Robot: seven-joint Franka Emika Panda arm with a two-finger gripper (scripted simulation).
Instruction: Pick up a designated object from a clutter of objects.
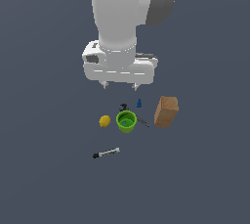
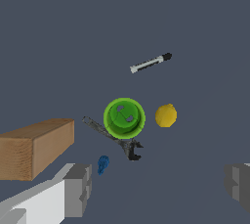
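My gripper [image 1: 119, 85] hangs above clutter, fingers spread wide, nothing between them. Exterior view, left to right: marker stick [image 1: 106, 153] lies alone, well apart from rest, black end pointing left; lemon ball [image 1: 105, 121]; green cup [image 1: 126, 121] just beside it; one dark tool partly behind the cup, black head and thin handle showing; blue piece [image 1: 139, 103]; brown box [image 1: 166, 111].

A plain counter [image 1: 44, 179] of uniform dark slate-grey fills the background in both views. Its surface is flat, matte and unmarked, with no edge, seam or wall visible, and it extends past every border of the exterior view.
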